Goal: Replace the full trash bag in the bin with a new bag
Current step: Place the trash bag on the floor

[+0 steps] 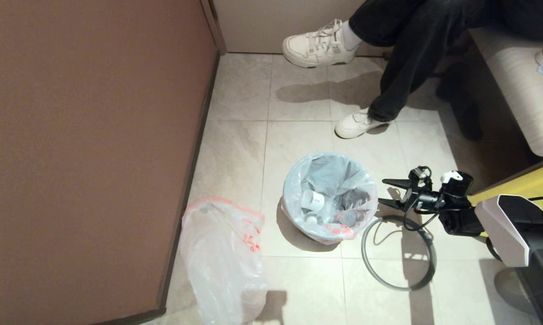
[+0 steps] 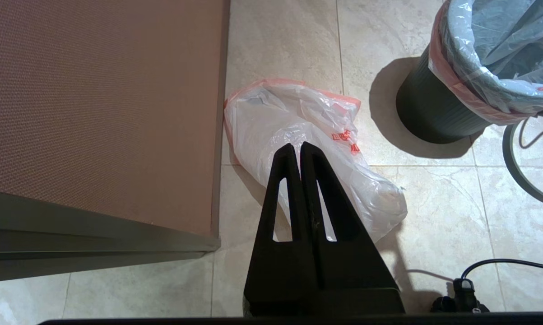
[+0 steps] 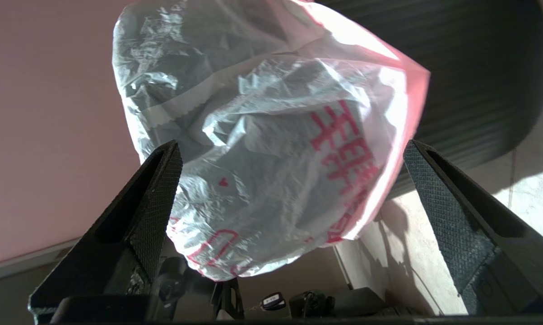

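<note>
The bin (image 2: 433,117) stands on the tile floor, lined with the full trash bag (image 1: 339,180), whose pink-red edge is folded down over the rim. A white cup (image 1: 314,199) and bottle shapes lie inside. My right gripper (image 1: 382,192) is open and low beside the bin's right side. In the right wrist view the bag's overhang (image 3: 271,149) hangs between its fingers (image 3: 163,180), in front of the dark ribbed wall (image 3: 470,81). The new bag (image 1: 221,257) lies slack on the floor by the brown wall. My left gripper (image 2: 297,146) hovers above it, shut and empty.
A thin grey hoop (image 1: 397,253) lies on the floor right of the bin, partly under my right arm. A brown partition (image 1: 90,149) closes off the left. One of a seated person's white shoes (image 1: 357,124) rests on the floor behind the bin, with a bench (image 1: 519,90) at the right.
</note>
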### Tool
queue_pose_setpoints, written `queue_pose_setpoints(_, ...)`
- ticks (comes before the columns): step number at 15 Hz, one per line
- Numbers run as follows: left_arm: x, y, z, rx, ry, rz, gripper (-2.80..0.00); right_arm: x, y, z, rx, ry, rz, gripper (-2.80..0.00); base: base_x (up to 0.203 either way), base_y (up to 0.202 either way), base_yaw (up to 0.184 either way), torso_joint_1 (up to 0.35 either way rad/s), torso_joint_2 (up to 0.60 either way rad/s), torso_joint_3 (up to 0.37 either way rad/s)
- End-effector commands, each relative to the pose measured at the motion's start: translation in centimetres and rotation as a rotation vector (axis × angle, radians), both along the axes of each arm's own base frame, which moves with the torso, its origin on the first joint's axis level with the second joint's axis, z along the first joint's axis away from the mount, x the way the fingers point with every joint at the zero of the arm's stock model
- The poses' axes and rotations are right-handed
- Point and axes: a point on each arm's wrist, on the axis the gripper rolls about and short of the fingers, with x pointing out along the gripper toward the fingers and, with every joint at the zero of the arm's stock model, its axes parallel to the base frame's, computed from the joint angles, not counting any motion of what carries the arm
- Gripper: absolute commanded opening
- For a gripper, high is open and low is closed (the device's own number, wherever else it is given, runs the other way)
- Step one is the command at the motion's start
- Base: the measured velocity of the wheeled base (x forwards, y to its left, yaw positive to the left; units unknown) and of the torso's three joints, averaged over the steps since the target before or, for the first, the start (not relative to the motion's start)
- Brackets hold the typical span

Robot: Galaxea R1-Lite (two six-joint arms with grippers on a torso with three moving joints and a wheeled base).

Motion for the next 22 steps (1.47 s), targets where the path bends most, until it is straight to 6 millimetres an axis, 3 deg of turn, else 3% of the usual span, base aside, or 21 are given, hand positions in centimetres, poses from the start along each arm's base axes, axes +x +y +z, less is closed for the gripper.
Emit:
queue_pose_setpoints(1, 0.0, 0.0, 0.0, 0.0, 0.002, 0.0, -2.8, -0.1, -0.7, -0.3, 0.002, 0.006, -0.007, 0.0, 0.0, 0.0, 0.0, 0.0, 0.0, 0.0)
queue_pose_setpoints(4, 0.0, 0.0, 0.0, 0.0, 0.001, 0.0, -2.8, 0.2, 1.8, -1.9, 0.003, 0.024, 0.035, 0.0, 0.0, 0.0, 0.0, 0.0, 0.0, 0.0)
queue_pose_setpoints(12, 0.0, 0.0, 0.0, 0.0, 0.001, 0.0, -2.8, 0.1, 4.5, -5.5, -0.014, 0.028, 0.084, 0.0, 0.0, 0.0, 0.0, 0.0, 0.0, 0.0)
queue_pose_setpoints(14, 0.0, 0.0, 0.0, 0.0, 0.001, 0.0, -2.8, 0.1, 4.9, -4.9, -0.014, 0.02, 0.092, 0.0, 0.0, 0.0, 0.0, 0.0, 0.0, 0.0)
queue_pose_setpoints(18, 0.0, 0.0, 0.0, 0.0, 0.001, 0.0, -2.8, -0.1, 4.0, -0.8, 0.018, 0.054, 0.079, 0.0, 0.0, 0.0, 0.0, 0.0, 0.0, 0.0)
queue_pose_setpoints(22, 0.0, 0.0, 0.0, 0.0, 0.001, 0.001, -2.8, -1.9, 6.6, 2.5, 0.068, 0.049, 0.099, 0.0, 0.0, 0.0, 0.0, 0.0, 0.0, 0.0)
